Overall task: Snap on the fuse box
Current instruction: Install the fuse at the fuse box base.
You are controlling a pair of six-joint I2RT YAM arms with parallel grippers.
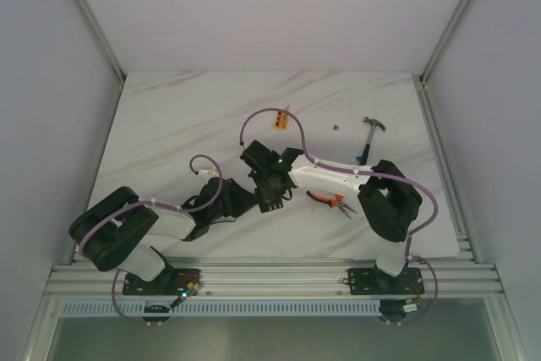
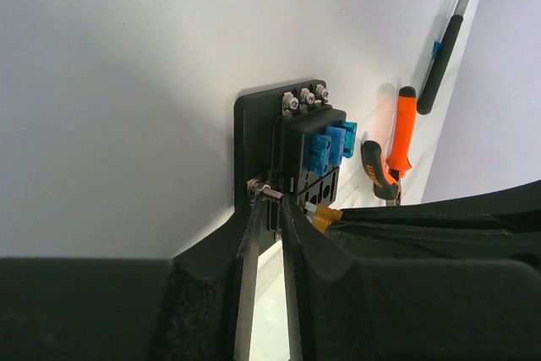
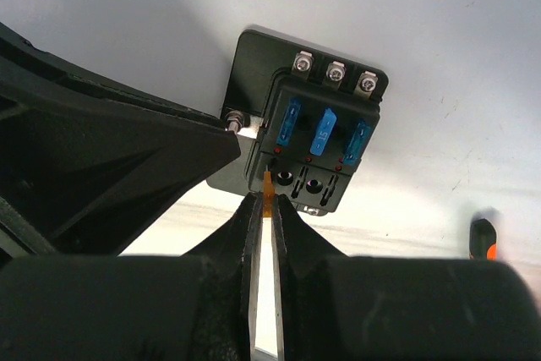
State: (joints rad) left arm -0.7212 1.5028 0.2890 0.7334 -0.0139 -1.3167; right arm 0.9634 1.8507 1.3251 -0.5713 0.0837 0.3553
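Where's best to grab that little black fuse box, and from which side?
Grip the fuse box by the metal stud at its side, coming in low from the side, as the left gripper does. The stud sits beside the raised block, leaving the top with its blue fuses free.

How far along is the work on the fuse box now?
Done: three blue fuses sit in the fuse box. In hand: left pincer is at its metal stud; right pincer holds an orange fuse at a lower slot. Left: seat it; two lower slots look empty.
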